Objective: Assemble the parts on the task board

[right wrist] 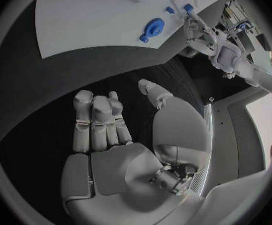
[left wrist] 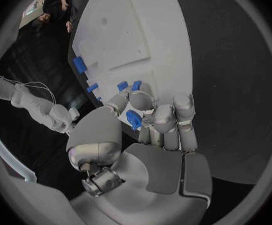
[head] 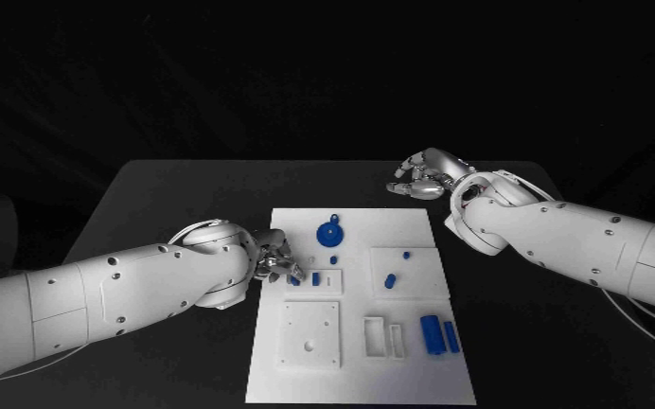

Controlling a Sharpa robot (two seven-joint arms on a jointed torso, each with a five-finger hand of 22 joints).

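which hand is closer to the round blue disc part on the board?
Left. The left hand is at the board's left edge, just below the round blue disc. The right hand is off the task board, beyond its far right corner.

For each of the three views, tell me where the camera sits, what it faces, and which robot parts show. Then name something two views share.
Head view: on the robot's head, looking down at the task board; both arms show, with left hand and right hand.
Left wrist view: behind the left hand, facing the task board; fingers are beside a small blue part.
Right wrist view: behind the right hand, facing the board's far end.
Shared: the round blue part shows in the head and right wrist views.
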